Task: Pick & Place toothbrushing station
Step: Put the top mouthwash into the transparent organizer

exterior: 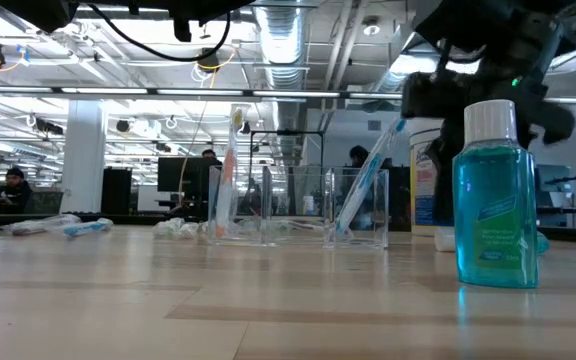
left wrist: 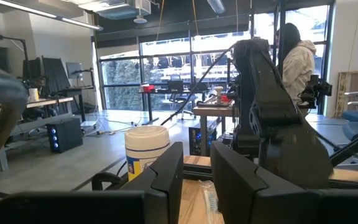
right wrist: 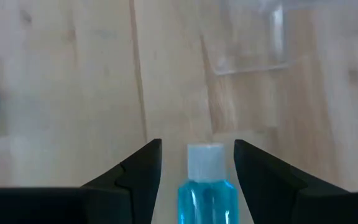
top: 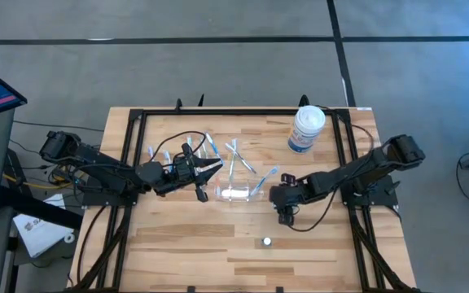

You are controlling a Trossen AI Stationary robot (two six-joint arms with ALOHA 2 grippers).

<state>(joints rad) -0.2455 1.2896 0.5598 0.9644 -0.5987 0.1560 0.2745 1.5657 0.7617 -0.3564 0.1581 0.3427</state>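
On the wooden table (top: 177,244), the right gripper (right wrist: 197,163) stands wide around a blue bottle (right wrist: 207,186), between three and four o'clock from the clear holder (top: 238,194); the left gripper (top: 206,172) is narrow, holding nothing.

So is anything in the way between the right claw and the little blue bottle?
Nothing visible is. In the right wrist view, the small blue bottle shows straight ahead in the gap between the right gripper's open fingers, with only bare table around it.

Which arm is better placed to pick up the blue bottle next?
The right arm: its tool is open around the blue bottle, a finger on each side. The left tool is over the toothbrushes.
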